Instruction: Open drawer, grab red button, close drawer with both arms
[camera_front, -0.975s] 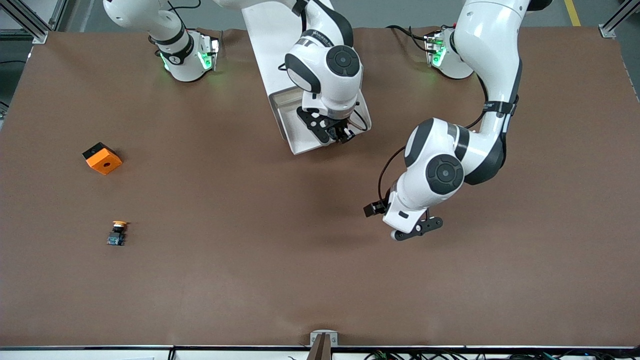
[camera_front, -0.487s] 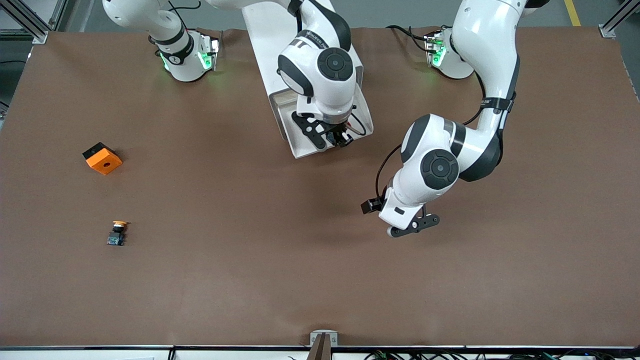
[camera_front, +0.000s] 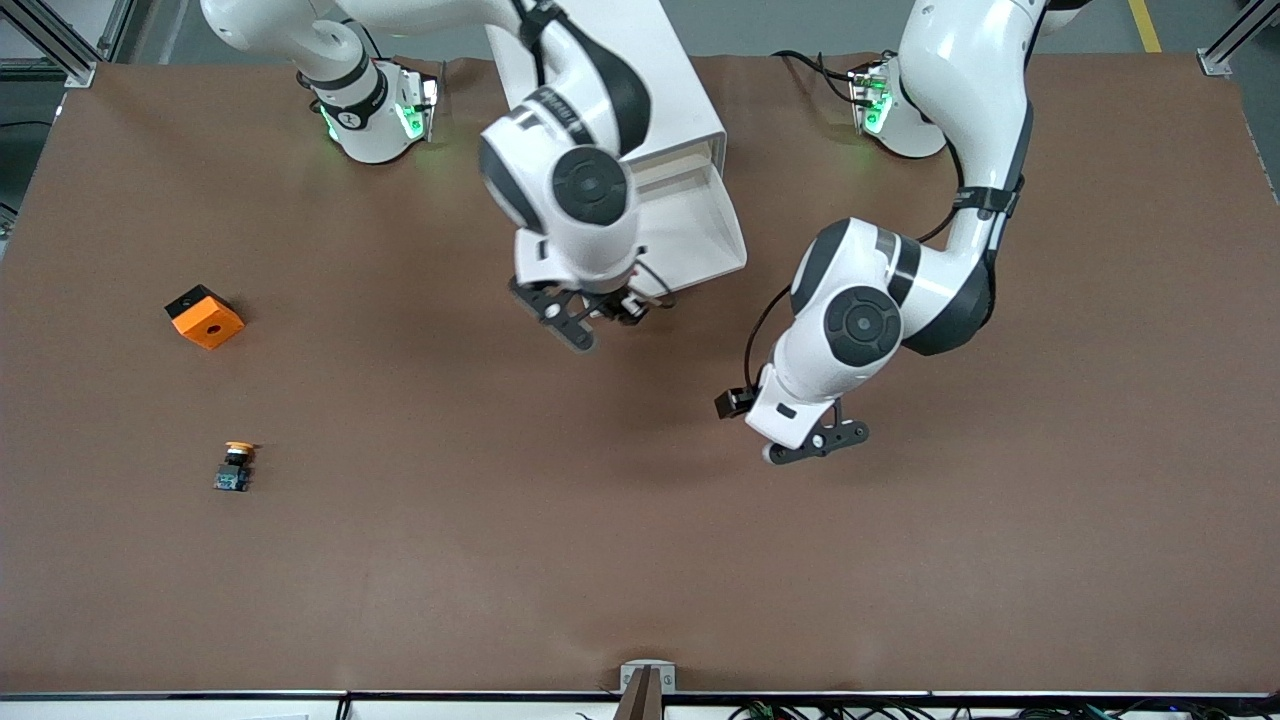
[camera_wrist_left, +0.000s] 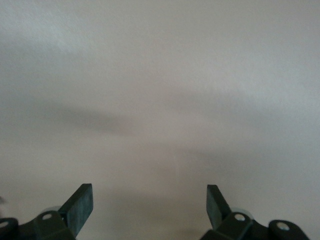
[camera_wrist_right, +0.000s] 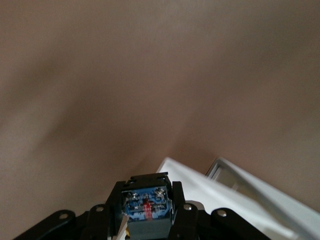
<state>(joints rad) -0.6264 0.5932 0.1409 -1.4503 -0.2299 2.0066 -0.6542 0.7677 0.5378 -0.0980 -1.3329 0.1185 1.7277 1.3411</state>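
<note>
Plain brown worktop (camera_front: 640, 560), grey floor at 12 o'clock past its edge. Right gripper (camera_front: 600, 315) clamped on the button (camera_wrist_right: 147, 206), up over the worktop just off the open drawer (camera_front: 700, 235) of the white cabinet (camera_front: 640, 60). Left gripper (camera_wrist_left: 150, 210) spread wide, empty, waiting over bare worktop; orange cube (camera_front: 204, 316) and yellow-capped button (camera_front: 234, 467) toward 9 o'clock.

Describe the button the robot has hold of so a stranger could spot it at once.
Find the white cabinet with its open drawer. The right gripper, over the table by it, is shut on the button: blue and black body, unlike the orange-capped button lying loose.
</note>
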